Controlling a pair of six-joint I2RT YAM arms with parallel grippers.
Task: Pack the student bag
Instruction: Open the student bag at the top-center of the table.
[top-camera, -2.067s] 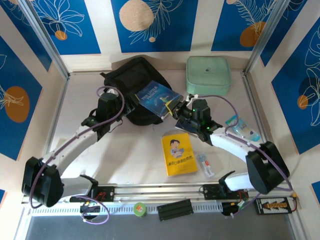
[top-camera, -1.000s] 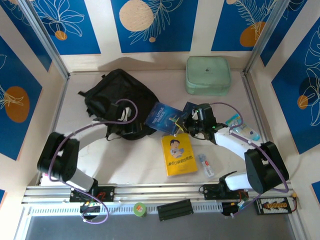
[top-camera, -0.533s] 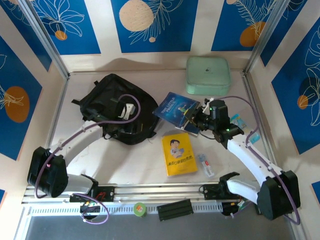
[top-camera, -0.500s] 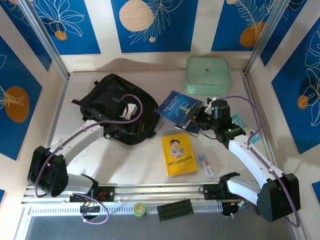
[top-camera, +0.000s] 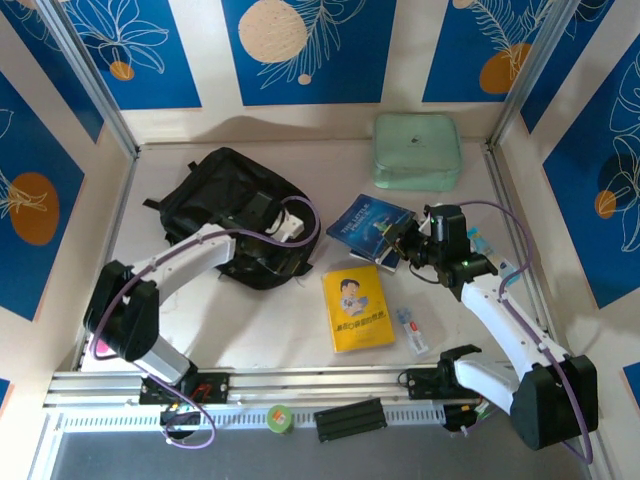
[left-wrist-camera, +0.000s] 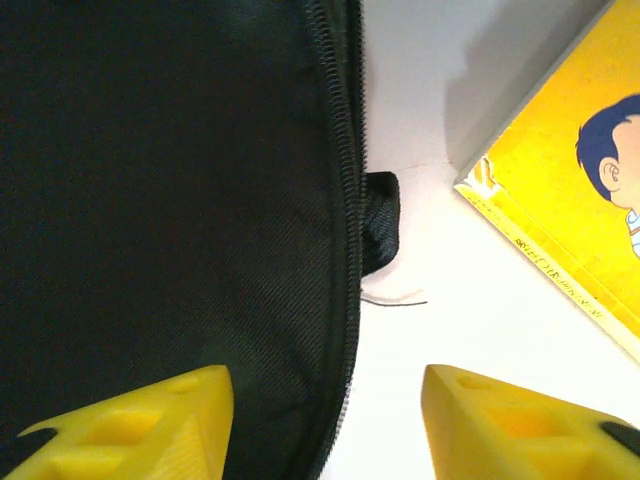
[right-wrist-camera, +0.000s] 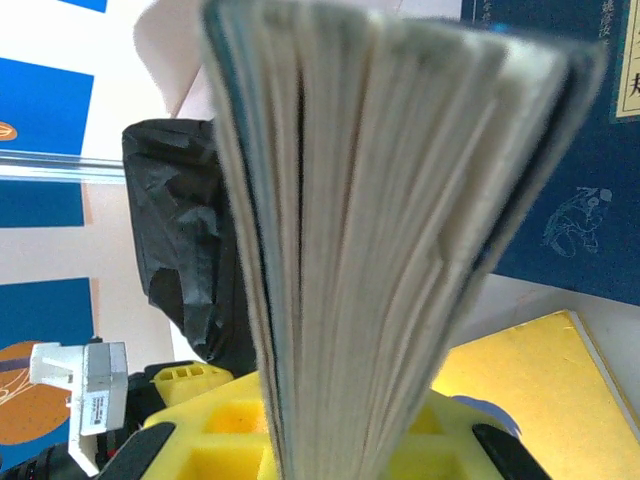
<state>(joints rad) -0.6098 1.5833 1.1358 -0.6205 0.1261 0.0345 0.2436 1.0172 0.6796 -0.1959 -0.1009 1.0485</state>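
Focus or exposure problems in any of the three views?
Top external: even light, sharp; student bag dark but readable. Left wrist: zipper crisp, table nearly blown white. Right wrist: page edges of the held book close and blurred.

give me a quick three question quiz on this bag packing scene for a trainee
1. True or false: the right hand is shut on the blue book.
2. Fill in: in the left wrist view, the ___ of the student bag runs between the open fingers of the left hand.
3. Which thing lies nearest the table's far right corner? A) mint-green case B) yellow book C) student bag

Key: 1 true. 2 zipper. 3 A.
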